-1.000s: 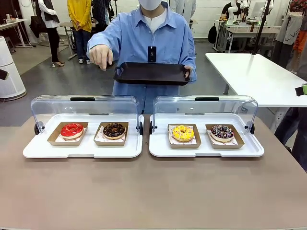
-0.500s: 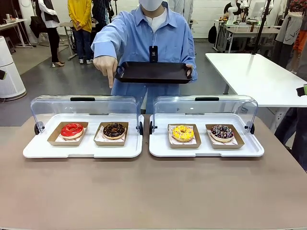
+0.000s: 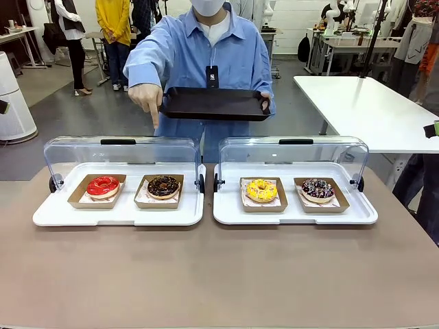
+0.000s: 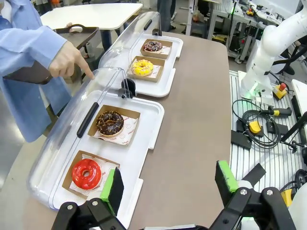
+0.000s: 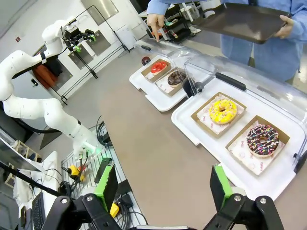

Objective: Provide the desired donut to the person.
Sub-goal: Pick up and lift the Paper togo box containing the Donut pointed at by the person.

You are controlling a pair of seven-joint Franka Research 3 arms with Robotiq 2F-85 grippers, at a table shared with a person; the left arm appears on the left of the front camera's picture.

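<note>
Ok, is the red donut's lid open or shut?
Open: the clear lid is rolled back behind the red donut, leaving it uncovered.

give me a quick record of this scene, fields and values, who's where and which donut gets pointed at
person: far side of the table, holding a black tray in one hand
pointing hand: index finger down over the left case, seemingly at the chocolate donut
left case contents: red donut, chocolate donut
right case contents: yellow donut, sprinkled donut
lids: both swung back
left gripper: open, holding nothing
right gripper: open, holding nothing
</note>
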